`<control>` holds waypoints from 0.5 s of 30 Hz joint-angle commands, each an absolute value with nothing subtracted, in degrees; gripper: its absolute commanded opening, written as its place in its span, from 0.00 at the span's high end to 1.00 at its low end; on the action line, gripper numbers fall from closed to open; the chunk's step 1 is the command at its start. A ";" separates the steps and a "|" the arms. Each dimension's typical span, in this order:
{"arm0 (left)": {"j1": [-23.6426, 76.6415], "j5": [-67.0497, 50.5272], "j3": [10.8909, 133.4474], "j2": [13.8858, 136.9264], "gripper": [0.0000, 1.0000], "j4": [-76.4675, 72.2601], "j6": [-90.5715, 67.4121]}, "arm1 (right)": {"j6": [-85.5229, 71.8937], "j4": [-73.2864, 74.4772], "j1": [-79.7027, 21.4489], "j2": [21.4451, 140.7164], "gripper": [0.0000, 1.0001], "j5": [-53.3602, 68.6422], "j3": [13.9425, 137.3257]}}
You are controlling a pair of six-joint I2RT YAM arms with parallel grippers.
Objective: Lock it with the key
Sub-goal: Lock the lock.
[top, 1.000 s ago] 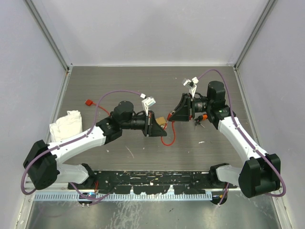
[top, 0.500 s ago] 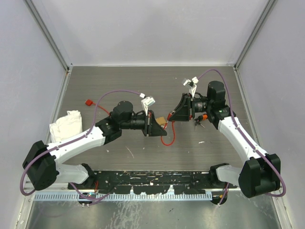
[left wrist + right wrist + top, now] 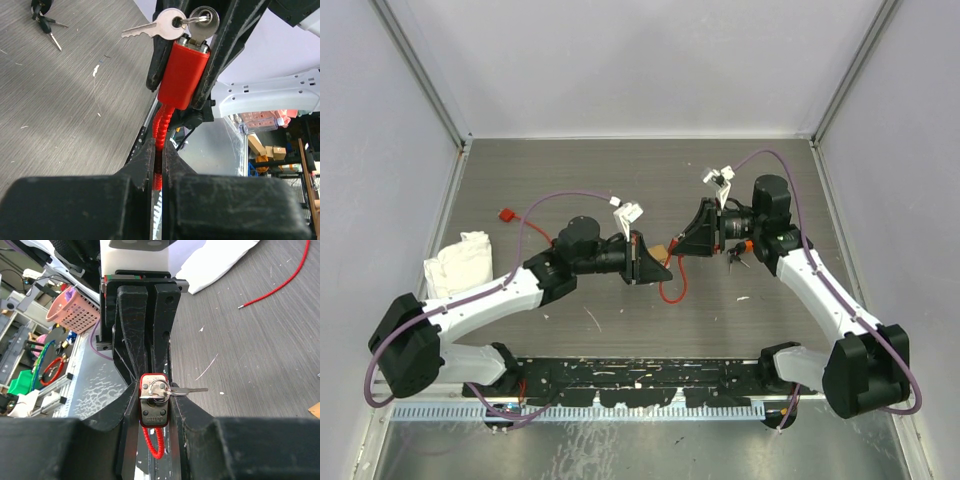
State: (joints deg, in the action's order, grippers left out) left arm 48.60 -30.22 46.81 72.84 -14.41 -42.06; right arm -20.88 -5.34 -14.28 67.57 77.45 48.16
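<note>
A red cable lock point(image 3: 184, 75) is held off the table between both grippers. My right gripper point(image 3: 155, 410) is shut on the lock's red body point(image 3: 154, 407). A silver key point(image 3: 159, 390) sits in its keyhole, and a second silver key point(image 3: 150, 27) hangs from the same ring. My left gripper point(image 3: 159, 160) is shut on the lock's red cable point(image 3: 162, 125) just below the body. In the top view the two grippers point(image 3: 665, 266) point(image 3: 680, 246) meet tip to tip at mid-table. A small bunch of dark-headed keys point(image 3: 735, 260) lies on the table under the right arm; it also shows in the left wrist view point(image 3: 42, 20).
A crumpled white cloth point(image 3: 460, 260) lies at the left. A loose red wire with a red end point(image 3: 505, 213) runs toward the left arm. A small tan piece point(image 3: 660, 250) lies near the grippers. Grey walls close the table on three sides.
Both grippers have shifted slightly, the right one a little to the left, and the hanging red cable loop has swung a little left. Both grips are unchanged.
</note>
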 commanded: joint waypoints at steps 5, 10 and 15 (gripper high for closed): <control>47.87 -25.18 46.18 71.17 1.00 -34.45 -42.10 | -0.81 12.20 -17.51 65.52 0.99 75.46 52.01; 46.83 -26.13 44.32 72.05 1.00 -42.11 -44.00 | 14.86 26.10 -23.07 65.73 0.99 67.42 54.77; 46.36 -29.32 41.43 70.89 1.00 -47.15 -36.68 | 21.95 35.84 -23.39 68.91 0.99 69.64 59.42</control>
State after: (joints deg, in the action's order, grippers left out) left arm 47.57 -30.81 40.03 73.78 -25.61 -42.26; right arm 12.01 19.92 -20.88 66.81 67.35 56.29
